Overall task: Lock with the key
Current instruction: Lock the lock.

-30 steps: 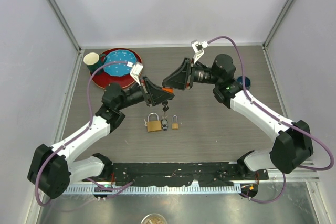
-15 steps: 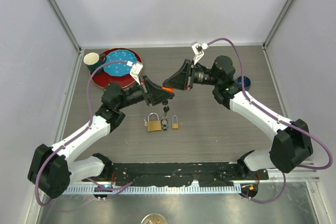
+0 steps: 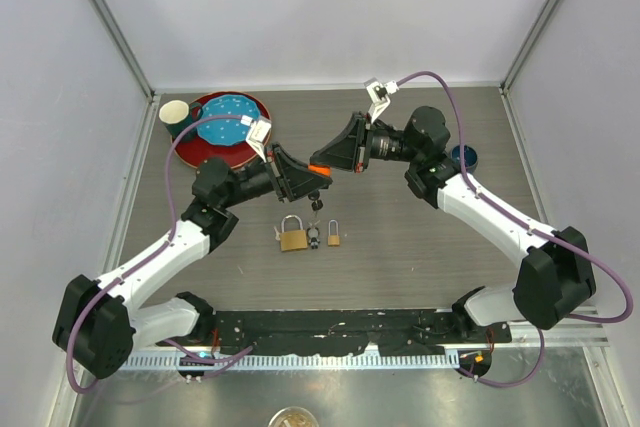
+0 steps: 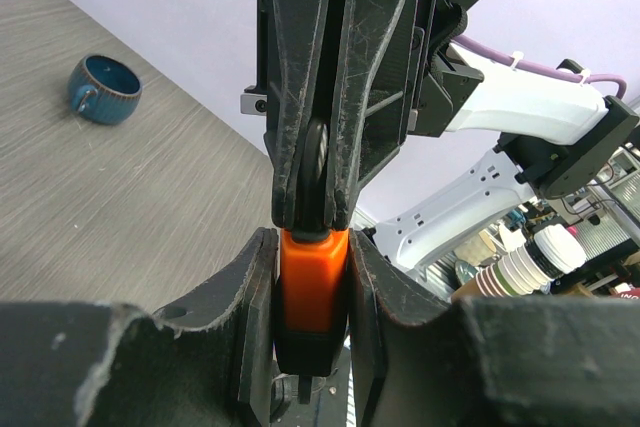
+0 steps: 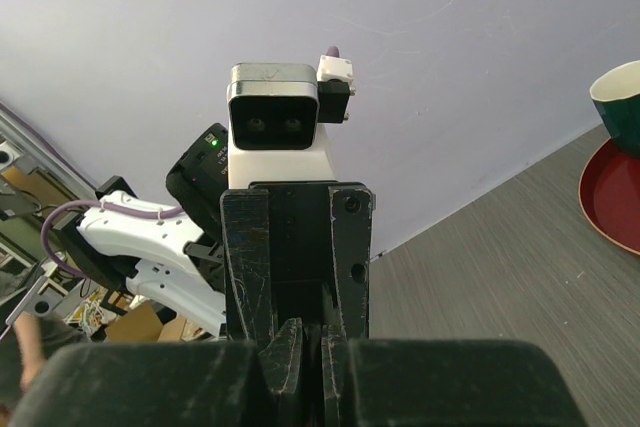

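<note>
Two brass padlocks: large padlock [image 3: 292, 238], small padlock [image 3: 333, 238]. One orange lock [image 4: 312, 277]. One key [image 4: 316, 152] clearly seen. Two cups: paper cup [image 3: 175, 113], blue mug [image 3: 464, 156]. Two plates: red plate [image 3: 205, 154], blue plate [image 3: 225, 107]. Two robot arms: left arm [image 3: 165, 252], right arm [image 3: 490, 212]. One small dark item [image 3: 313, 238], kind unclear.

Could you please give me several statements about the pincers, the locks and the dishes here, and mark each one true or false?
1. The left pincer grips an orange lock. True.
2. The right pincer is wide open, far from that lock. False: it is closed on a metal piece just above the lock.
3. Two brass padlocks lie on the table. True.
4. The blue cup stands on the red plate. False: it stands on the table beside the right arm, away from the plate.
</note>
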Robot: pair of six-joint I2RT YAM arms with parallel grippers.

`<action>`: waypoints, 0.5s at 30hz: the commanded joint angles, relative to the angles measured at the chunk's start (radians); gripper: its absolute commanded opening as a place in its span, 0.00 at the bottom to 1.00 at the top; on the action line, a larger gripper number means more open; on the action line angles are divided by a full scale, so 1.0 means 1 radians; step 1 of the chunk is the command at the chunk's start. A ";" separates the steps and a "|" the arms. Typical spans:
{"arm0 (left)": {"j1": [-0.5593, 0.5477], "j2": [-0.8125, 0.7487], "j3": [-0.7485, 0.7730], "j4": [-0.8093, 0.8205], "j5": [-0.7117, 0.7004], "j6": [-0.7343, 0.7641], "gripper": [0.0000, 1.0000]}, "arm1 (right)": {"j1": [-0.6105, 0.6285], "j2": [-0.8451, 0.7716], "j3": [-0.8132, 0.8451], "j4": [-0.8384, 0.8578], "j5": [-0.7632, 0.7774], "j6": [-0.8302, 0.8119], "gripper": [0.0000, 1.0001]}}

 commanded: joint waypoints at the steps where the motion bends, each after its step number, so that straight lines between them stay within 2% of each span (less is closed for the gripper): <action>1: -0.002 -0.027 0.035 0.049 -0.004 0.033 0.00 | -0.001 -0.027 0.031 0.028 0.045 0.007 0.01; 6: -0.002 -0.035 0.022 0.032 -0.007 0.039 0.00 | -0.004 -0.036 0.060 0.007 0.059 -0.007 0.02; 9: -0.002 -0.044 0.017 0.019 -0.015 0.042 0.05 | -0.005 -0.036 0.082 -0.024 0.056 -0.021 0.02; 12: -0.002 -0.056 0.020 -0.005 -0.024 0.058 0.19 | -0.008 -0.041 0.094 -0.057 0.059 -0.038 0.02; 13: -0.002 -0.056 0.025 -0.010 -0.023 0.061 0.28 | -0.011 -0.044 0.097 -0.065 0.059 -0.045 0.02; 15: -0.003 -0.062 0.037 -0.034 -0.023 0.065 0.38 | -0.015 -0.050 0.097 -0.087 0.063 -0.053 0.02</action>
